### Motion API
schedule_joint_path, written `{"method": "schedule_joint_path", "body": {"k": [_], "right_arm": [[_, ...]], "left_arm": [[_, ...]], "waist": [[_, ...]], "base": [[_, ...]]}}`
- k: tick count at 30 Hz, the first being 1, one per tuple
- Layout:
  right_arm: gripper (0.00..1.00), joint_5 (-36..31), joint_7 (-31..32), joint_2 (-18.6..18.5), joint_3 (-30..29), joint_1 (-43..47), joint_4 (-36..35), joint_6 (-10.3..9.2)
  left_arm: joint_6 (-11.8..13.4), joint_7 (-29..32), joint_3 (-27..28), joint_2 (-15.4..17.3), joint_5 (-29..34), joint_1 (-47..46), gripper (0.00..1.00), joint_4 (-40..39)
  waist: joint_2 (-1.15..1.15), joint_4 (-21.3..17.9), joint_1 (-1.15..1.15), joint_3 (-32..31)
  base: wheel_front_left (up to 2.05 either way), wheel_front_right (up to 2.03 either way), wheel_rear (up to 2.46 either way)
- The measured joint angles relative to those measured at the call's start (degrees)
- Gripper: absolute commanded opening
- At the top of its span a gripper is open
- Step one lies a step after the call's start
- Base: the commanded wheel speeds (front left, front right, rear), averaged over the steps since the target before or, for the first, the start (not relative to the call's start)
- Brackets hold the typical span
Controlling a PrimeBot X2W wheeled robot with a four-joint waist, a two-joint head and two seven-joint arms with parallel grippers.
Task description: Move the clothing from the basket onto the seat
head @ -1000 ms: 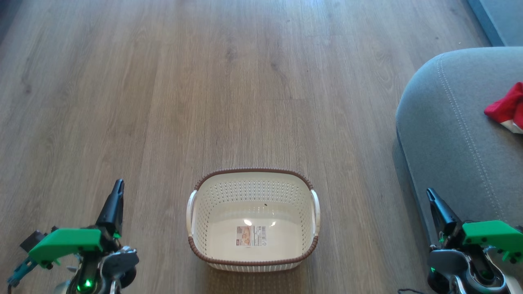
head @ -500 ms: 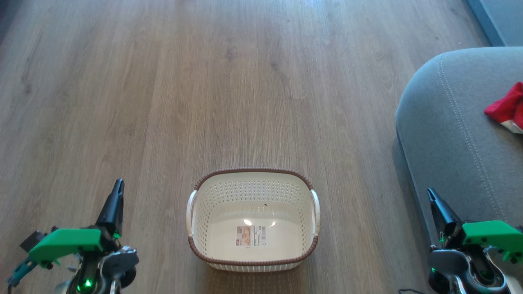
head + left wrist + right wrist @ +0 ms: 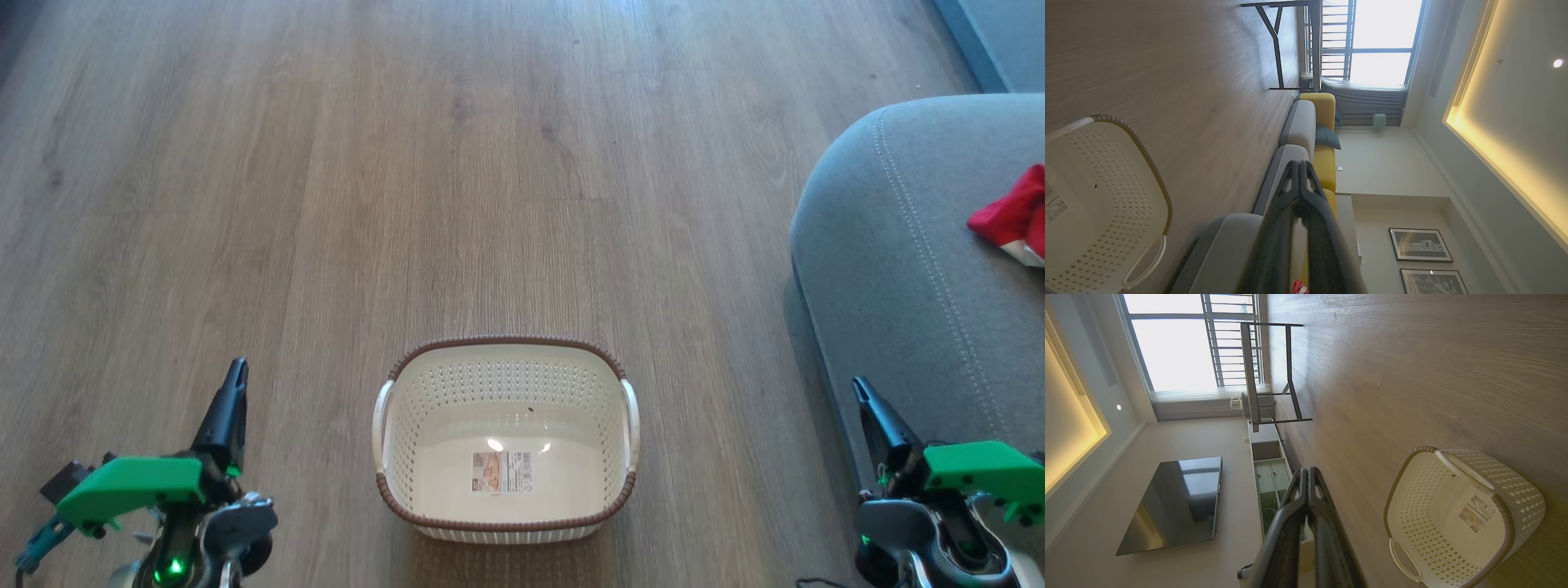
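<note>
The cream basket (image 3: 392, 441) with its brown rim stands on the wood floor at the bottom centre, nothing inside but a label on its bottom; it also appears as the basket (image 3: 1147, 192) and the basket (image 3: 1515, 486) in the wrist views. The red and white clothing (image 3: 1012, 216) lies on the grey seat (image 3: 898, 269) at the right edge, partly cut off; a scrap of the clothing (image 3: 1299, 287) peeks out beside the seat (image 3: 1224, 253). My left gripper (image 3: 237, 369) rests shut left of the basket. Shut too, my right gripper (image 3: 859, 387) sits beside the seat's front.
Open wood floor (image 3: 490, 163) stretches ahead of the basket. A sofa with yellow backs (image 3: 1323, 122), a dark-framed table (image 3: 1274, 371) by the window, a low cabinet (image 3: 1269, 473) and a wall screen (image 3: 1175, 502) line the room's edges.
</note>
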Motion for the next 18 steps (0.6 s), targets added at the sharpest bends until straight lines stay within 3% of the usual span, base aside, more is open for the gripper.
{"method": "schedule_joint_path", "body": {"k": [18], "right_arm": [[0.00,-0.01,0.12,0.40,-0.05,0.00,0.00,0.00]], "left_arm": [[0.00,0.00,0.00,0.00,0.00,0.00,0.00,0.00]], "waist": [[0.00,0.00,0.00,0.00]], "base": [[0.00,0.00,0.00]]}}
